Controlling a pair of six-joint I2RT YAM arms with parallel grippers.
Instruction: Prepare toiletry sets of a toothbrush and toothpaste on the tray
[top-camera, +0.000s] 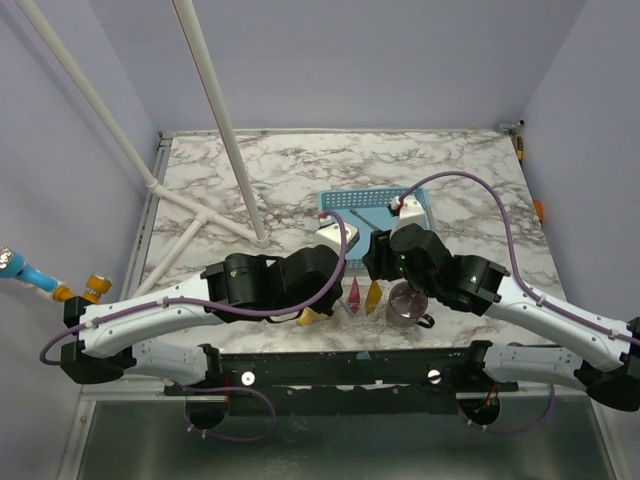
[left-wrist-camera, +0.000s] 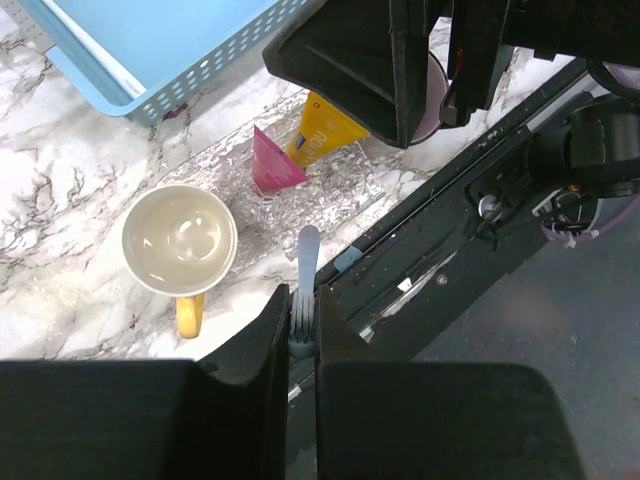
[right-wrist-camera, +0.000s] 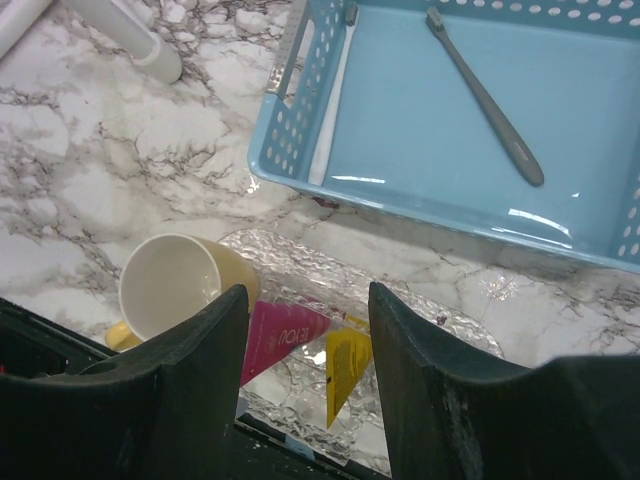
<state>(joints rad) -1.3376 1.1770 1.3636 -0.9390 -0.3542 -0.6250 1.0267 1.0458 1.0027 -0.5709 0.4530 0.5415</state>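
Right wrist, slim grey toothbrush, in blue tray

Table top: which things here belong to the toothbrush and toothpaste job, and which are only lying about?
For the job: pink tube, yellow tube, grey toothbrush, pale blue toothbrush, clear tray.
Lying about: yellow mug, purple mug, blue basket.

Hidden between left fingers: pale blue brush end; tray cropped
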